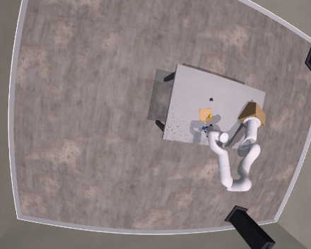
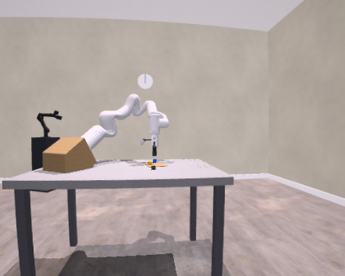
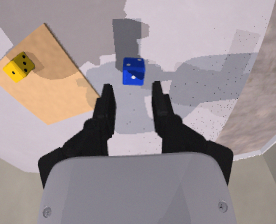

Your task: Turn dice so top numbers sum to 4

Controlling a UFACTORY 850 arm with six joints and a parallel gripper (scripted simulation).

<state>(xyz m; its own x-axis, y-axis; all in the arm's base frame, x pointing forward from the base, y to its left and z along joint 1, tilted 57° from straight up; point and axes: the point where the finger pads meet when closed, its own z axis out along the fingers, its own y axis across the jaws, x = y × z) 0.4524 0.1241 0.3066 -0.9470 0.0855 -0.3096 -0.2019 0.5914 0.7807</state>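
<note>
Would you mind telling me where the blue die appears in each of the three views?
Top: blue die on the table just below the tan mat.
Exterior: just beyond the mat's far edge, under the fingers.
Wrist: centre, beyond the fingers, off the mat.
Shared landmark: the tan mat.

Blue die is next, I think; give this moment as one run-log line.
claw: open, empty, above table | blue die: off mat | yellow die: on mat
</note>
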